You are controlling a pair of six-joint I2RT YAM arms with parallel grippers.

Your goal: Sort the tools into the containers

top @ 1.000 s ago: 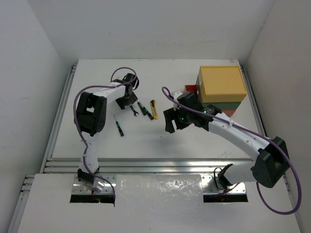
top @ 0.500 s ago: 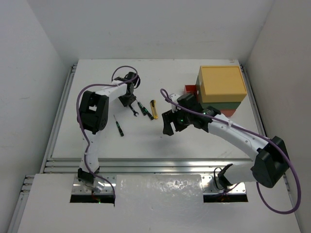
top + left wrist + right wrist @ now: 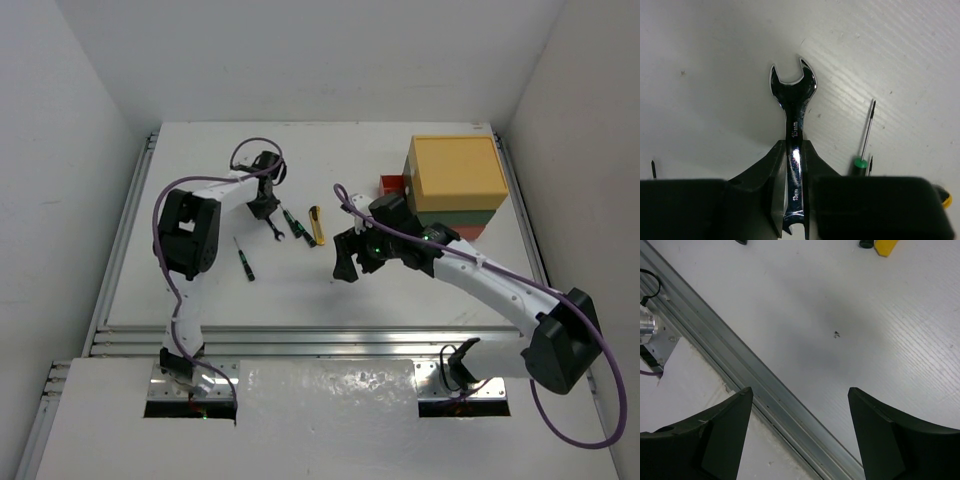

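L fingers (image 3: 762, 187) closed in — wrench (image 3: 792, 115) clamped (by shaft) | R fingers (image 3: 725, 440) apart

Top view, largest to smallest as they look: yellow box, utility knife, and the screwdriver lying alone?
1. yellow box, by far.
2. utility knife and lone screwdriver: about equal in length, the knife thicker. Too close to rank.

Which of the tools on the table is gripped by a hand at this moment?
The silver wrench: the left hand is shut on its shank; the screwdrivers lie free.

Silver wrench (image 3: 793, 120), flat, shaft pinched
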